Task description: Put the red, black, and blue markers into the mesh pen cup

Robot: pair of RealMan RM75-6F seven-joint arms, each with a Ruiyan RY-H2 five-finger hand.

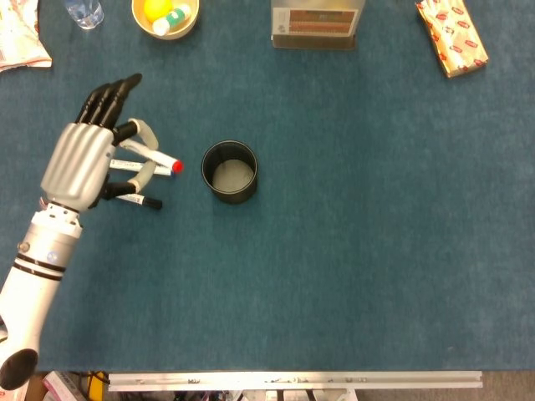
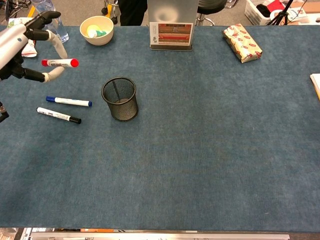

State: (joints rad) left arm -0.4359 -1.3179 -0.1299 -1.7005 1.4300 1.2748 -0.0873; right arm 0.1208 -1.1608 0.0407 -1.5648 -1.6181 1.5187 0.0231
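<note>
Red marker (image 2: pixel 60 63): pinched mid-barrel in left hand (image 1: pixel 82 159), aloft at nine o'clock of mesh pen cup (image 2: pixel 120 98); judged light, rigid, smooth, apt to swivel, best gripped at barrel's middle; right hand unseen.

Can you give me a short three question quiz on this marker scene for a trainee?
1. True or false: the left hand holds the red marker above the table.
2. Which markers lie on the table? A) the blue marker and the black marker; B) red and blue; C) none.
3. Fill in: the mesh pen cup holds ___ markers.

Key: 1 true; 2 A; 3 no.
</note>
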